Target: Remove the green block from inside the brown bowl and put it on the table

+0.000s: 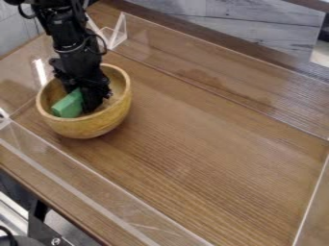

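Glossy wood-grain table [218, 125] (clear plastic walls [77, 178]); smooth wooden bowl [90, 123]; matte green block [68, 103].

From where I stand, no writing, label, brand, number or sign can be read on anything in this scene.

Pretty even, soft indoor light here, nothing harsh. The glossy brown wood-grain tabletop [218, 125] picks up a pale sheen across its far side, and the clear plastic walls [77, 178] catch thin white glints. Whole frame is low-res and a bit soft, so fine detail smears.
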`<control>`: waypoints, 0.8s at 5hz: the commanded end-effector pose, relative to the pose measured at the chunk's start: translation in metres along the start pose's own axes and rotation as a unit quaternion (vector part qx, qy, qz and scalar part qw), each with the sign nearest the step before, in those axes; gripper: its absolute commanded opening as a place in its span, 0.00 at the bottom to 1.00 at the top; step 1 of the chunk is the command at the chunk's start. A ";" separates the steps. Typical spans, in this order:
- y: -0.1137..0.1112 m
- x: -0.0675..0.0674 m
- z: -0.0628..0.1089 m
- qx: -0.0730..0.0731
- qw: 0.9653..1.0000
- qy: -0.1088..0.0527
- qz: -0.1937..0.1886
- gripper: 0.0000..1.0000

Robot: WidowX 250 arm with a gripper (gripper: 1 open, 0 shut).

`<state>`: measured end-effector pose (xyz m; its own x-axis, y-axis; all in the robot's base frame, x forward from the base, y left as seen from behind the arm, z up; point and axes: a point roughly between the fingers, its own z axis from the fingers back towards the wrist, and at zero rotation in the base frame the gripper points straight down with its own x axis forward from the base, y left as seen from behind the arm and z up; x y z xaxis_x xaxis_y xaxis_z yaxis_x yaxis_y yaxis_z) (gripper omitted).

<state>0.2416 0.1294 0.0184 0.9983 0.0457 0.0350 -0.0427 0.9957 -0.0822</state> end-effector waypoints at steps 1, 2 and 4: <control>-0.014 -0.013 -0.009 -0.034 0.998 0.042 0.028 0.00; -0.019 -0.015 -0.005 -0.041 0.997 0.053 0.032 0.00; -0.032 -0.013 0.021 -0.046 0.997 0.056 0.038 0.00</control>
<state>0.2209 0.0946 0.0275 0.9854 0.0980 -0.1392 -0.1238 0.9738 -0.1906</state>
